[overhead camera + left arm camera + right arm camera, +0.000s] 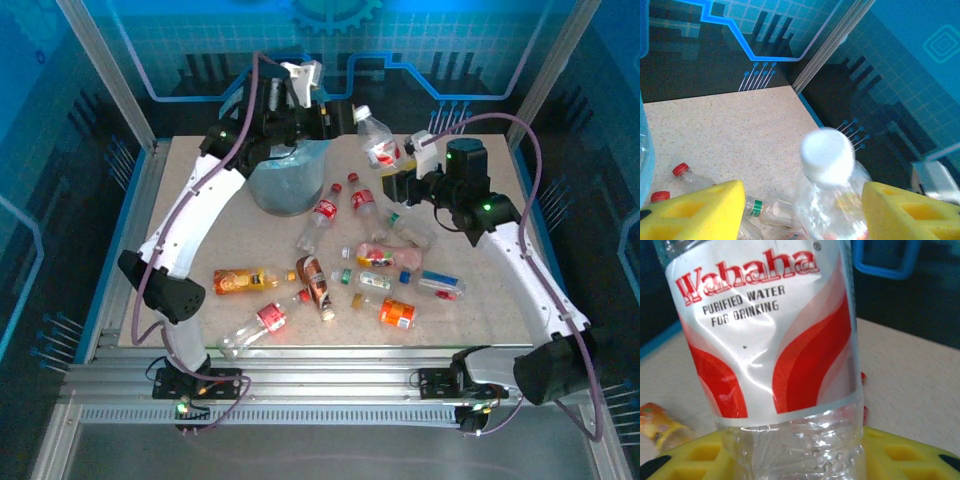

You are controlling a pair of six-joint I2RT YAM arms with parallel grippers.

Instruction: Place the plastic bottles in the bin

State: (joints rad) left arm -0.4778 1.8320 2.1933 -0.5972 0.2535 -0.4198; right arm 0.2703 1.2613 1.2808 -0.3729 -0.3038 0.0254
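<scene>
My right gripper is shut on the lower body of a clear plastic bottle with a red-and-white label and a white cap, holding it in the air right of the bin. In the right wrist view the bottle stands between the yellow fingers of that gripper. My left gripper is open at the bottle's top. In the left wrist view its yellow fingers flank the white-capped bottle, with a gap on the left side. The left gripper touches nothing that I can make out.
Several more plastic bottles lie across the middle of the table, among them a red-labelled one, an orange-drink one, a brown one and an orange-labelled one. The table's bare surface lies left of the bin.
</scene>
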